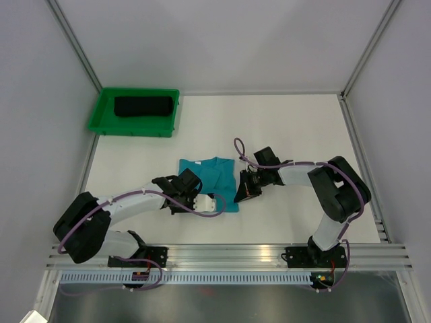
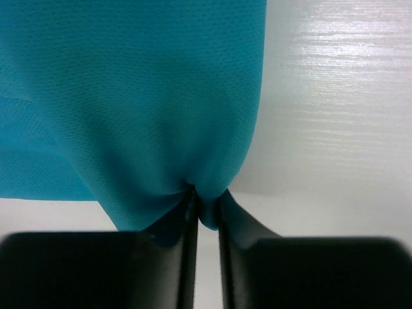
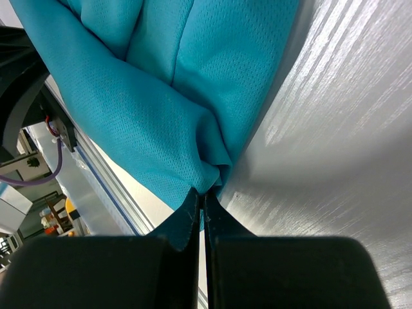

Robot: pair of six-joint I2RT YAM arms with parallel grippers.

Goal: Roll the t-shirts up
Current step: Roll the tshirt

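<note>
Teal cloth t-shirt [image 1: 209, 176]: lying rumpled and partly folded near the middle of the white worktop [image 1: 303, 128], a touch toward the near edge, right between the two arms.
Left gripper [image 1: 217, 202]: down at the near edge of the teal cloth t-shirt, and on the left wrist view [image 2: 205, 201] the black fingers [image 2: 183, 257] are almost together, with a tuck of the mesh fabric [image 2: 141, 96] pinched in the narrow slot between them.
Right gripper [image 1: 241, 191]: at the shirt's near right side; on the right wrist view [image 3: 201, 198] the jaws are pressed tight, nipping the tip of a thick fold of the cloth [image 3: 161, 103].
Cloth at the grips: it bunches and puckers where each pair of fingers bites, with bare worktop showing just beside it.
Black cloth t-shirt [image 1: 143, 106]: a dark bundle sitting inside the green plastic tray [image 1: 135, 129].
Green plastic tray: at the far left corner of the worktop, well apart from both arms.
</note>
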